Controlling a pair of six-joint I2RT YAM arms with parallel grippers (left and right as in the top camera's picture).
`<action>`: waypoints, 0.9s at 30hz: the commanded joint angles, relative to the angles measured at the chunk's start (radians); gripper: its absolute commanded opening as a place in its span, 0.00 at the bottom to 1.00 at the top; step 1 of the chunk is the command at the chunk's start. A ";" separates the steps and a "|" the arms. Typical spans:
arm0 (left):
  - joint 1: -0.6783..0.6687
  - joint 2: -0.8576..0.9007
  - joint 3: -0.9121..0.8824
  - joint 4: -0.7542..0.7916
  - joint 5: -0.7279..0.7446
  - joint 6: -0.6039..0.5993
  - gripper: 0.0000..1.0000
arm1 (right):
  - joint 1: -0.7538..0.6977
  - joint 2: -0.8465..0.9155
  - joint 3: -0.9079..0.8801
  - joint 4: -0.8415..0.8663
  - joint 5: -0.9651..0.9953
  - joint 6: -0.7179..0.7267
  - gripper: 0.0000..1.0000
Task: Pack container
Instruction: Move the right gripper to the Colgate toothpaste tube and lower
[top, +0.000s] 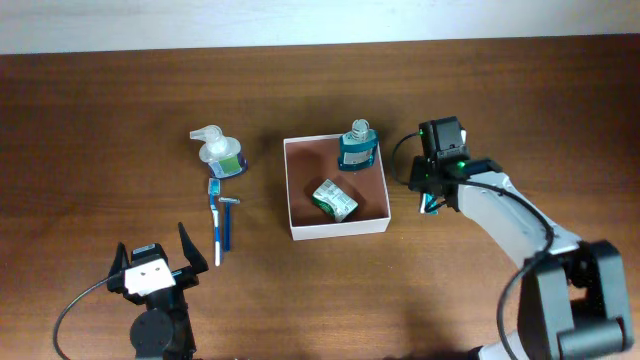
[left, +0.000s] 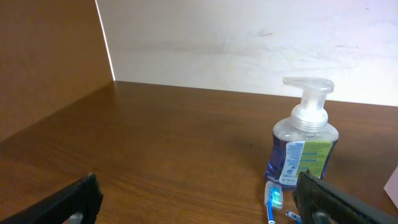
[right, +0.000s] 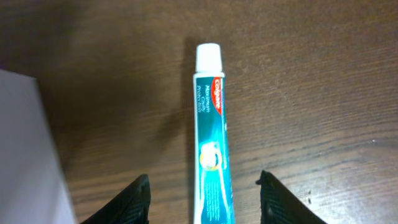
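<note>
The container (top: 340, 229), a white-walled square box with a reddish-brown bottom, sits mid-table. A teal bottle (top: 358, 148) and a green packet (top: 335, 199) lie inside it. My right gripper (top: 430, 197) is open just right of the container. In the right wrist view its fingers (right: 205, 199) straddle a teal toothpaste tube (right: 210, 130) lying flat on the table, without touching it. My left gripper (top: 155, 252) is open and empty near the front left. A soap dispenser (top: 218, 152), a blue toothbrush (top: 215, 222) and a razor (top: 229, 212) lie left of the container.
The left wrist view shows the soap dispenser (left: 305, 140) and the toothbrush head (left: 273, 198) ahead, by the right finger's tip. The container's white wall (right: 25, 155) is at the left of the right wrist view. The table is dark wood.
</note>
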 joint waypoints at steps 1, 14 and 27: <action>0.005 -0.003 -0.006 0.002 -0.010 0.008 1.00 | -0.007 0.050 -0.011 0.032 0.067 0.009 0.49; 0.005 -0.003 -0.006 0.002 -0.010 0.008 0.99 | -0.032 0.193 -0.011 0.121 0.082 0.009 0.69; 0.005 -0.003 -0.006 0.002 -0.010 0.008 0.99 | -0.054 0.200 -0.011 0.084 0.014 0.009 0.45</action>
